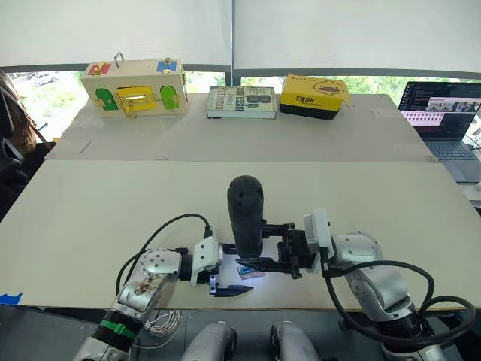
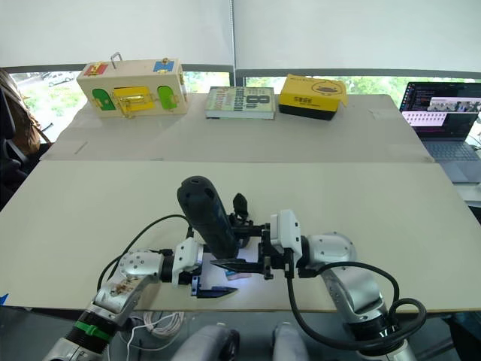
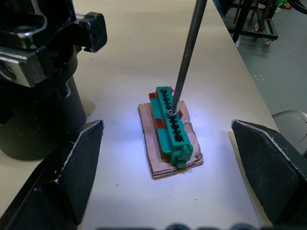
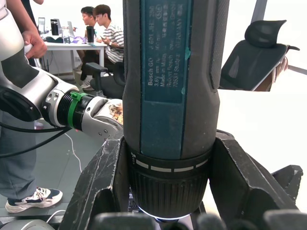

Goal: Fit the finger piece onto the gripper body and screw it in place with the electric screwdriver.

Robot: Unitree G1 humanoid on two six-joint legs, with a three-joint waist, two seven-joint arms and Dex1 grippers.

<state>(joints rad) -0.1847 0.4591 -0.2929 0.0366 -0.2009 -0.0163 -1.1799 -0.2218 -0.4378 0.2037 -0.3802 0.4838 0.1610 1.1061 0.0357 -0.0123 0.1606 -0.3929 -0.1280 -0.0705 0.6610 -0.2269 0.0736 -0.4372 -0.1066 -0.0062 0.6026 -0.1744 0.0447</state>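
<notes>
1. Screwdriver first — the electric screwdriver (image 1: 246, 213) stands near-upright close to the front edge of the table (image 1: 90, 203), clamped in the right gripper (image 1: 279, 250), whose black fingers (image 4: 103, 184) press either side of the barrel just above its collar.
2. Bit tip: in the left wrist view the thin metal bit (image 3: 186, 52) comes down steeply and lands on a small screw head in the green-topped block (image 3: 171, 124), which sits on a tan pad, lit by the tool's own lamp.
3. Left gripper (image 1: 225, 284) — jaws spread wide, nothing between them. Its two fingers (image 3: 62, 177) bracket the green block from either side without touching it.
4. Gripper body (image 3: 41, 72): a chunky black mass sits just beside the block in the left wrist view, and I take it for the body; in the head views it hides behind the screwdriver, around 12 o'clock of the left gripper.
5. Finger piece: I cannot make it out with any confidence.
6. Key relation, as I judge it — the block's long axis runs away from the left gripper toward 3 o'clock, so the screwdriver's long axis must stay near vertical over that screw; the right arm carries the tool, the left is nearer for steadying.
</notes>
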